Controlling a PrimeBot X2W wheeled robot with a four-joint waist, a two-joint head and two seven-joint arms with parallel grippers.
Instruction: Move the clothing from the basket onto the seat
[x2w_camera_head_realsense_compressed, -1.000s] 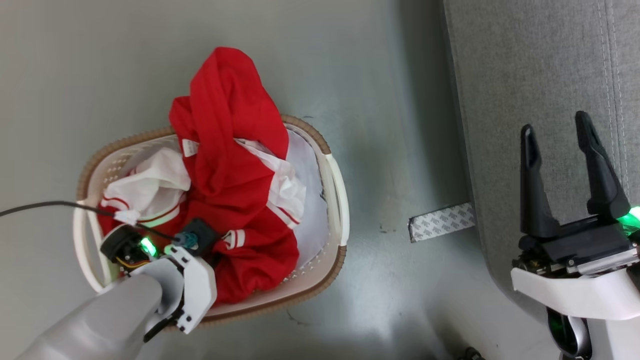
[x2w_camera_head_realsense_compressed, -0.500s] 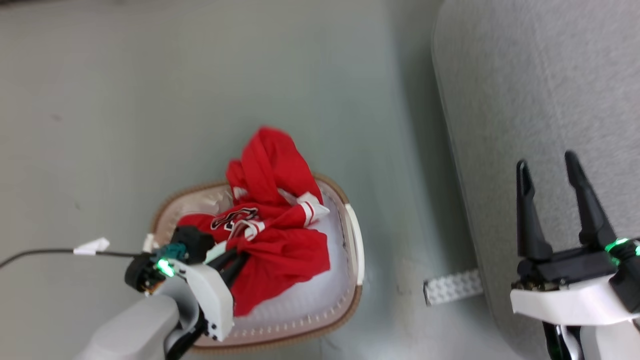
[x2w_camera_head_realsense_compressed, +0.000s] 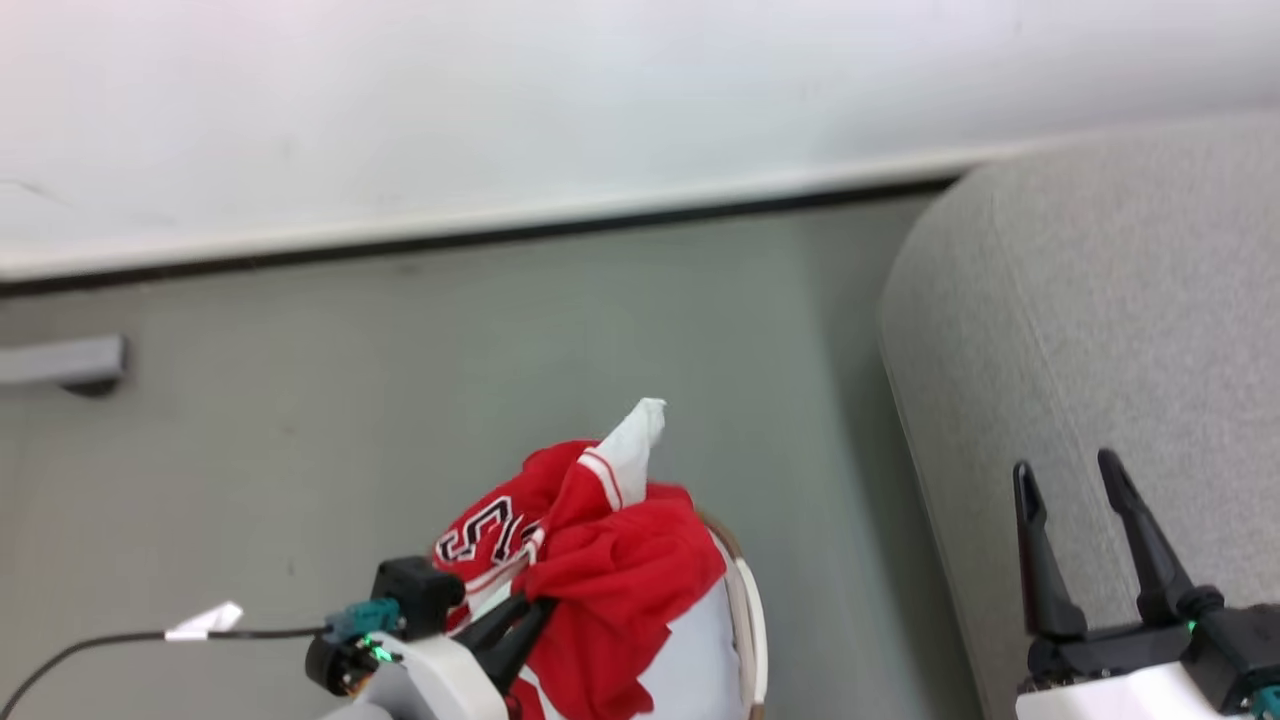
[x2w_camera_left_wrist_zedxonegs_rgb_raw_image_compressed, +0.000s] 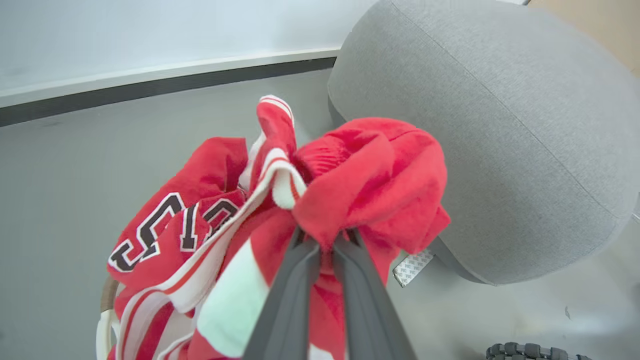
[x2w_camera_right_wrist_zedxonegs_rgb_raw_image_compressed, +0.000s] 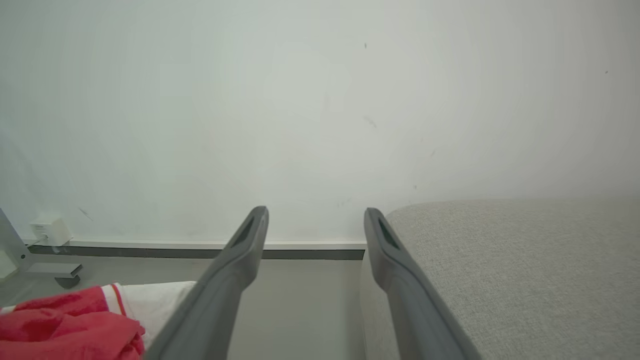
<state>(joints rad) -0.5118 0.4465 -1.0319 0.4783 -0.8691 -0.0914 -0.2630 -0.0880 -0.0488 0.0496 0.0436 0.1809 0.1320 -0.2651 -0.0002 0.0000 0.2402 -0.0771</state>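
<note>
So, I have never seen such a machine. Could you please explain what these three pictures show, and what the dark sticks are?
It is a robot with two arms. One picture comes from a camera on its head, looking down. The other two come from cameras on its wrists, looking along the fingers. The dark sticks are those fingers, two on each gripper. The left gripper is shut on red clothing with white trim, bunched up over a white basket that stands on the grey floor. The right gripper is open and holds nothing. It hovers near the grey sofa, where the clothing should go. Behind is a white wall.
</note>
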